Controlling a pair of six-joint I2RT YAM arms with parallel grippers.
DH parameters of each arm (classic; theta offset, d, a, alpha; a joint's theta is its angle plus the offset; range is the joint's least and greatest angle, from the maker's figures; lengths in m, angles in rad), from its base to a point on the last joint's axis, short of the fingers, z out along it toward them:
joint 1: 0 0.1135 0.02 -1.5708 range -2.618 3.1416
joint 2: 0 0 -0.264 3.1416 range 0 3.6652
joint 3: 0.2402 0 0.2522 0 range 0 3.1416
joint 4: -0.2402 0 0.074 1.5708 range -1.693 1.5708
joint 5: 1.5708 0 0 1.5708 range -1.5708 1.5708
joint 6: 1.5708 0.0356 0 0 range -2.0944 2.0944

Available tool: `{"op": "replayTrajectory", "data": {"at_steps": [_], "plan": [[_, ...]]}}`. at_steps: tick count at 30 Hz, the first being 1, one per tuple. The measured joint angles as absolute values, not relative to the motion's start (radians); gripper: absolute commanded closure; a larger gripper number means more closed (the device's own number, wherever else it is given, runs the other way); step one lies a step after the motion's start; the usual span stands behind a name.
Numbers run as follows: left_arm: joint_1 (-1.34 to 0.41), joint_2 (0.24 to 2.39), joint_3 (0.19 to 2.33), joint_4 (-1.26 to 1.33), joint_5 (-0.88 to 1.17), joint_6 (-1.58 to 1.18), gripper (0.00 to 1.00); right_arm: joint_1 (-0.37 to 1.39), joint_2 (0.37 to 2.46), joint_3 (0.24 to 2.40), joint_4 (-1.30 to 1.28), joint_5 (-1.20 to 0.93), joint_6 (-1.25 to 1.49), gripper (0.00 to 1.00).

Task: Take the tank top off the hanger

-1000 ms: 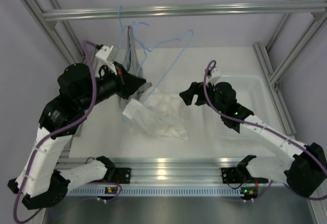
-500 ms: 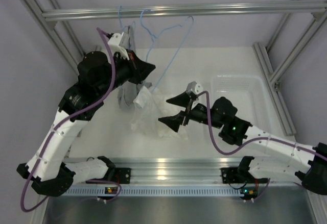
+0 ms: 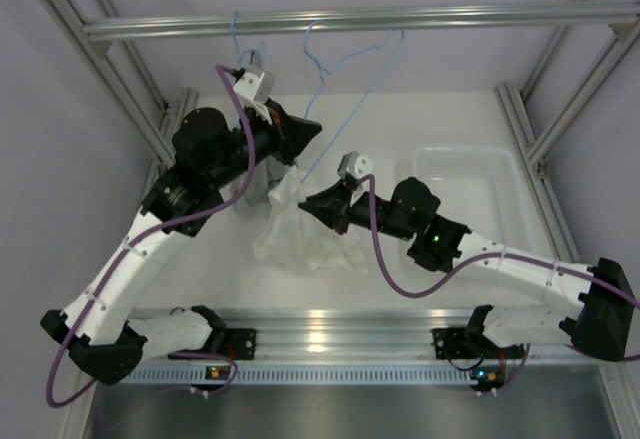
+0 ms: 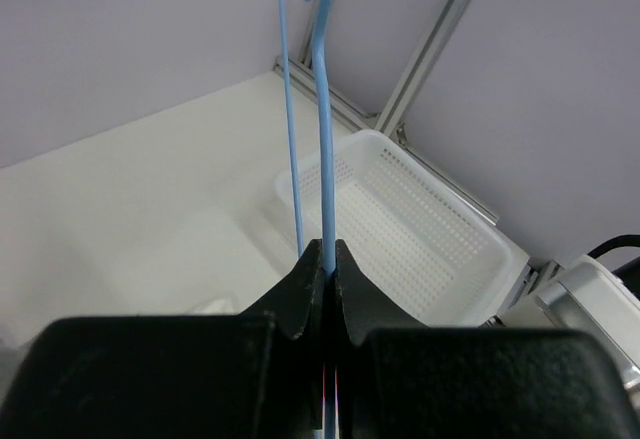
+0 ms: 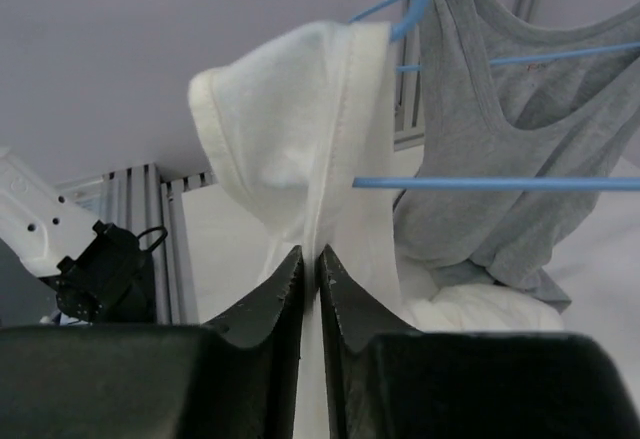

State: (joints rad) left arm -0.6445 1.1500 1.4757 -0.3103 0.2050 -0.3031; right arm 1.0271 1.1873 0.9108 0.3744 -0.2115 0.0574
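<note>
A white surface (image 3: 430, 119) lay inside a metal frame (image 3: 350, 21), with pale walls around it. The left hand (image 4: 327, 254) was raised over the far left part of the surface and was closed tight on the thin wire of the blue hanger (image 4: 325, 139). The white tank top (image 3: 290, 229) hung by one strap from the low end of this hanger, and its lower part lay crumpled on the surface near the middle. The right hand (image 5: 310, 259) was closed on the hanging fabric just under the strap, its jaws almost together. Behind it, a grey top (image 5: 500, 89) hung on a second hanger (image 5: 560, 54). A white basket (image 3: 480, 189) stood by the right edge.
</note>
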Motion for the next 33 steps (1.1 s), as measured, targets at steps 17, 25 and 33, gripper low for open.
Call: {"op": "replayTrajectory", "data": {"at_steps": [17,25,33], "plan": [[-0.646,1.121,1.364,-0.156,-0.017,-0.257,1.00,1.064,1.201,0.808,0.339,-0.238,0.036,0.28],[-0.648,1.021,1.100,0.074,0.092,-0.208,1.00,1.065,1.120,0.805,0.329,-0.076,0.047,0.29],[-0.649,0.903,0.920,0.401,0.132,-0.216,1.00,1.065,1.098,0.801,0.327,0.028,0.064,0.28]]}}
